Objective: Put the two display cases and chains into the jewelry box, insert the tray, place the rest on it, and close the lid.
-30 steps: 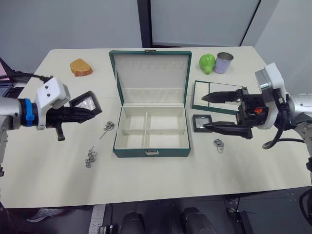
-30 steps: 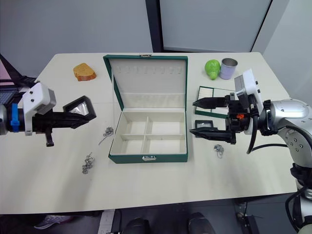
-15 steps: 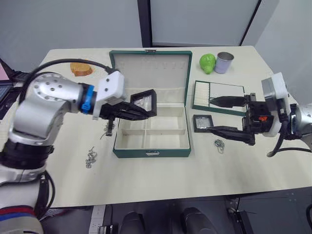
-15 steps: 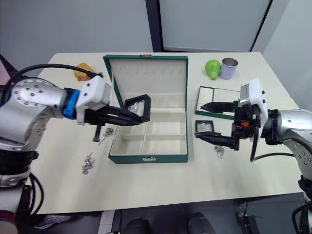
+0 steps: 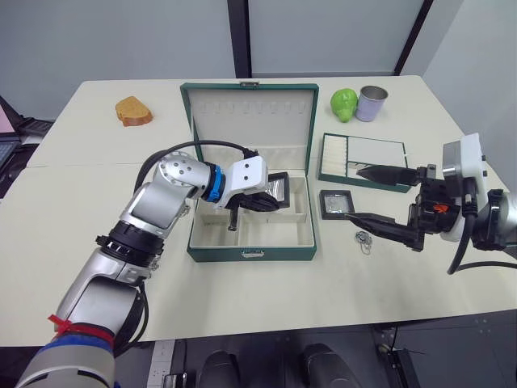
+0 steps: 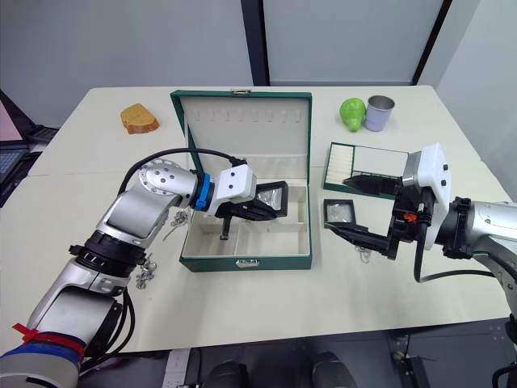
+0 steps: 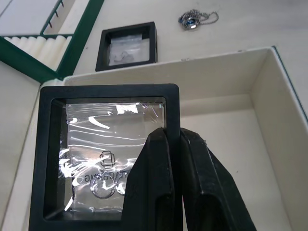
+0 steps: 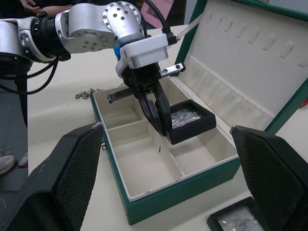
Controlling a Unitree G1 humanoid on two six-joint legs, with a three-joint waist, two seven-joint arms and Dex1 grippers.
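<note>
The dark green jewelry box (image 5: 251, 253) stands open mid-table, its lid (image 5: 250, 121) upright behind it. My left gripper (image 5: 273, 202) is shut on one black display case (image 5: 279, 187), held tilted low over the box's back right compartment. Its fingers (image 7: 166, 159) pinch the frame's edge. The other display case (image 5: 335, 202) lies on the table right of the box, with a chain (image 5: 363, 238) in front of it. The tray (image 5: 362, 160) lies behind it. My right gripper (image 5: 353, 194) hangs open just right of that case. More chains (image 6: 145, 272) lie left of the box.
A piece of bread (image 5: 133, 111) lies at the back left. A green fruit (image 5: 342, 103) and a lilac can (image 5: 371, 103) stand at the back right, behind the tray. A laptop (image 6: 12, 158) pokes in at the left edge.
My left arm has swung right from the table's left side, carrying the display case over the box and down toward the back right compartment. My right gripper has drawn back to the right, still open.
</note>
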